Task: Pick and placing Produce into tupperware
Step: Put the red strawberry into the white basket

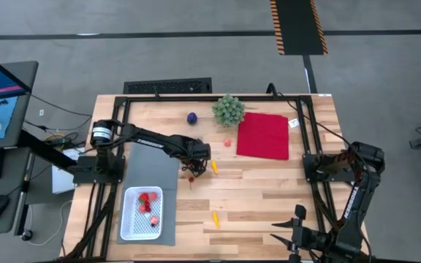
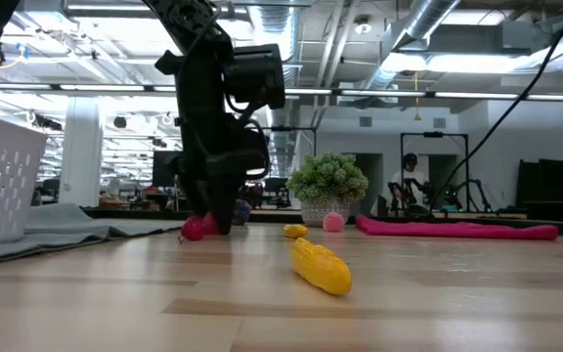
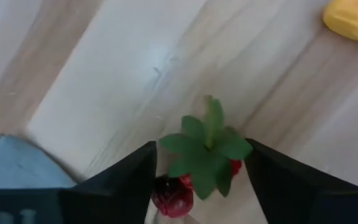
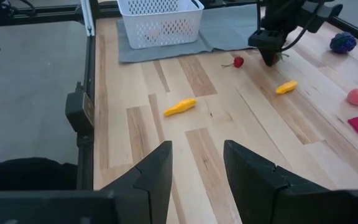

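**A few pieces binned, most of the produce still out on the table**

At the left of the high view, the white tupperware [image 1: 142,213] sits on a grey mat [image 1: 156,172] and holds some red pieces [image 1: 148,202], so the task looks started but well short of done. Moving right, the left gripper [image 1: 194,165] is low over the wood with its jaws spread either side of a red piece with a green leafy top [image 3: 205,155]; they are not yet pinching it, and a darker red cherry-like bit [image 3: 173,196] lies just beside it. I judge this to be the pick in hand.

Left to collect, as far as shows: a small yellow piece [image 1: 214,167] just beside that gripper, a longer yellow one [image 1: 215,218] nearer the front edge, the purple ball [image 1: 192,117] towards the back, and a pink piece [image 1: 227,143] near the red cloth [image 1: 263,135]. The green bushy plant [image 1: 229,109] stands at the back (not part of the job). The right gripper [image 4: 197,163] waits at the table's front right corner, jaws spread and empty.

The surface is pale wooden planks in a black frame. Beyond it is an open workshop with ceiling ducts, and a person far off.
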`<control>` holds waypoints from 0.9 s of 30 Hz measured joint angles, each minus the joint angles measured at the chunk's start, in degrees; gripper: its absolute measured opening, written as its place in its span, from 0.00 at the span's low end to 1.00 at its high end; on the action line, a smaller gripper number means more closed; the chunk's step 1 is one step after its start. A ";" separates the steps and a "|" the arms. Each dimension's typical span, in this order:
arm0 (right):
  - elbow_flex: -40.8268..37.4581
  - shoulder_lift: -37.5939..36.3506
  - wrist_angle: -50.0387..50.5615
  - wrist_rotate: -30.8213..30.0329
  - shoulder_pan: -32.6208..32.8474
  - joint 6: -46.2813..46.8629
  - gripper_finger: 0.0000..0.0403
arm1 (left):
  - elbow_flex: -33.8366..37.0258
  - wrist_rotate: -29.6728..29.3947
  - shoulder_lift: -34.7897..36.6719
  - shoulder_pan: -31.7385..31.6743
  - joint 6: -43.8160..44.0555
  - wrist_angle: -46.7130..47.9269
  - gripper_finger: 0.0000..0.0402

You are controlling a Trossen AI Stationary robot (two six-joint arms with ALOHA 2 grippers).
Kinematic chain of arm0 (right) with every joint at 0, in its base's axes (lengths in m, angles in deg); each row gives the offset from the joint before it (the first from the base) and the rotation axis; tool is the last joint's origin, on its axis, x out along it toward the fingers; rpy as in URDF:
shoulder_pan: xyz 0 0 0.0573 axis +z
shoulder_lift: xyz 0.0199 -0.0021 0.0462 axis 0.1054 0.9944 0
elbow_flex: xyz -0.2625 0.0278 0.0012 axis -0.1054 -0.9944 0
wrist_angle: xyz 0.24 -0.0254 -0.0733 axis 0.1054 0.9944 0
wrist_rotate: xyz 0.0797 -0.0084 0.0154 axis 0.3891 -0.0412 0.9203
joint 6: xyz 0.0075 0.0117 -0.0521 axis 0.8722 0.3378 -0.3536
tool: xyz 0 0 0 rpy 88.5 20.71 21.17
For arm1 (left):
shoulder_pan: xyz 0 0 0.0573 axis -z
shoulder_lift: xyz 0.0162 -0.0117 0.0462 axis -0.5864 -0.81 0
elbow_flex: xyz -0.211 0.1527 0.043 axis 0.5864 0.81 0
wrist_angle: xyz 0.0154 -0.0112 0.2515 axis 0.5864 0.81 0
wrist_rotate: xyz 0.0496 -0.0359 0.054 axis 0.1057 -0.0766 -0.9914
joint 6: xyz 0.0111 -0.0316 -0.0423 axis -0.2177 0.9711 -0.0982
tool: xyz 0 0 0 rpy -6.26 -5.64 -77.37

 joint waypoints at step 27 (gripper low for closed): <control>0.00 -0.02 0.18 0.15 0.00 -0.12 0.42 | -17.62 -4.02 0.88 14.67 -3.00 31.55 0.29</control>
